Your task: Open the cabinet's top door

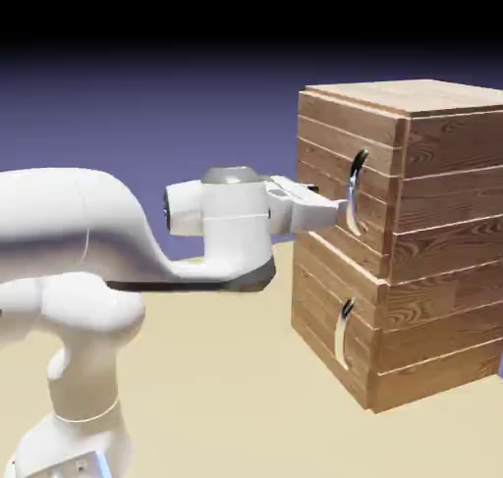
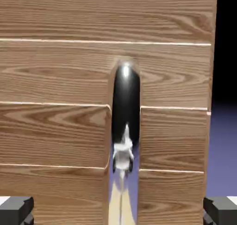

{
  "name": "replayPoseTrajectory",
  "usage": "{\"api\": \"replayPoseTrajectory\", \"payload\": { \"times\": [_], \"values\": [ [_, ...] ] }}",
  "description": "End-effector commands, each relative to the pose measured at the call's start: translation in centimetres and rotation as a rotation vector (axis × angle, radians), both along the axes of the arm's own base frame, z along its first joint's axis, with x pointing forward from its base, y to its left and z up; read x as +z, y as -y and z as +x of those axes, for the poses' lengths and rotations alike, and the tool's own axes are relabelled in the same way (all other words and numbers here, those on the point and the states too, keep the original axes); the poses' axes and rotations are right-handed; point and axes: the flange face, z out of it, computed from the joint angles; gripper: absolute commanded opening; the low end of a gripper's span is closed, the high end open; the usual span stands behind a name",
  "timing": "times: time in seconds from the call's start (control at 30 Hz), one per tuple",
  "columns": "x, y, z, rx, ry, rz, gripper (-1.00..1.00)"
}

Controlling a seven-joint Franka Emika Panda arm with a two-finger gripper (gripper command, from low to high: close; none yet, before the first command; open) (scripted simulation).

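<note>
The cabinet (image 1: 442, 250) of light-brown planks stands at the exterior view's right. Its top door (image 1: 329, 152) lies flush with the cabinet body, with a long curved silver handle (image 1: 356, 184) on its face. My gripper (image 1: 339, 211) reaches level toward the lower end of that handle, its tips close to the door. In the hand view the door's planks (image 2: 55, 76) fill the picture and the handle (image 2: 125, 108) runs up the middle. The two grey fingertips (image 2: 16, 210) sit far apart at the bottom corners, so the gripper (image 2: 118, 212) is open with nothing held.
Below the top door is the shorter lower door (image 1: 324, 319) with its own small silver handle (image 1: 344, 334). The tan table (image 1: 226, 388) runs from the robot's base to the cabinet. In the hand view the cabinet's right edge (image 2: 212, 81) meets the dark backdrop.
</note>
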Motion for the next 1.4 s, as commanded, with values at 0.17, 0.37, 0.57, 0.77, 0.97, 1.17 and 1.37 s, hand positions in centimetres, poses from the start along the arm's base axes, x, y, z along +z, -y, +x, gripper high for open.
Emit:
{"api": "replayPoseTrajectory", "payload": {
  "times": [0.17,0.37,0.57,0.77,0.97,1.17,1.37],
  "values": [
    [-0.2,0.0,4.2,0.008,0.015,0.010,0.00],
    [-0.3,-0.9,3.6,-0.048,0.016,0.008,-1.00],
    [-0.3,-3.1,0.1,-0.182,0.017,0.007,-1.00],
    [-0.3,-5.1,-2.5,-0.289,0.017,0.006,-1.00],
    [-0.3,-7.1,-4.5,-0.381,0.017,0.005,-1.00],
    [-0.3,-8.8,-6.0,-0.453,0.017,0.004,-1.00],
    [-0.3,-11.0,-7.6,-0.544,0.018,0.004,-1.00]
  ]
}}
